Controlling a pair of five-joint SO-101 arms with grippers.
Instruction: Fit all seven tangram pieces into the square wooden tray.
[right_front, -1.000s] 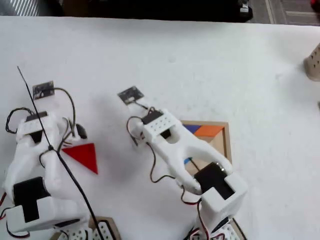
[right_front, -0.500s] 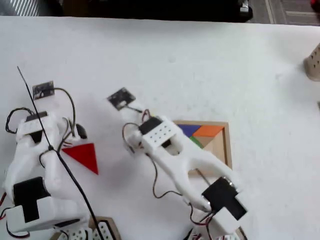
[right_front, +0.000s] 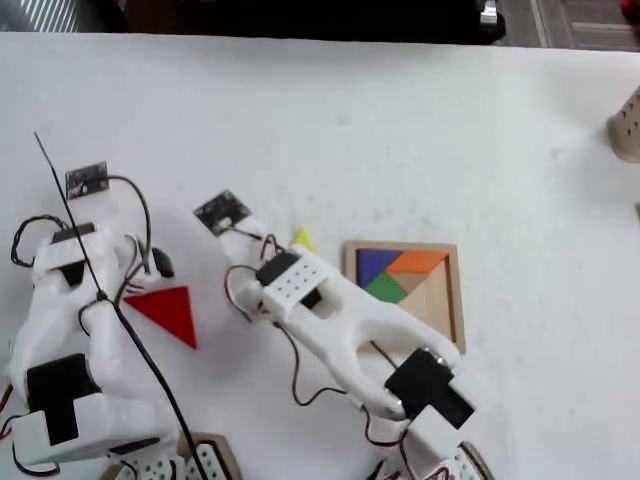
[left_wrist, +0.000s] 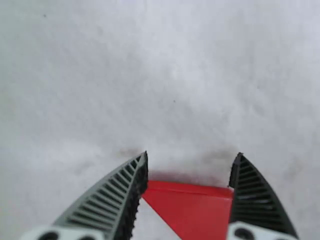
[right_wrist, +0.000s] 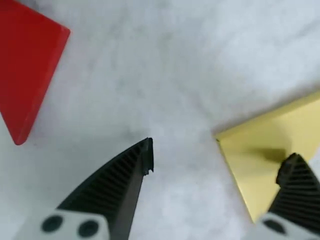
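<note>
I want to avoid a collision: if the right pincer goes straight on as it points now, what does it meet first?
Probably the bare table, though one finger overlaps the yellow piece and may land there first; depth is unclear.

The high view looks steeply down over the white table (right_front: 450, 130) from above both arms. Each wrist view sits close to the tabletop, looking out past the left gripper (left_wrist: 191, 155) or the right gripper (right_wrist: 222, 150). All three views share the red triangle (right_front: 168, 312). The high and right wrist views share the yellow piece (right_front: 301, 239).
</note>
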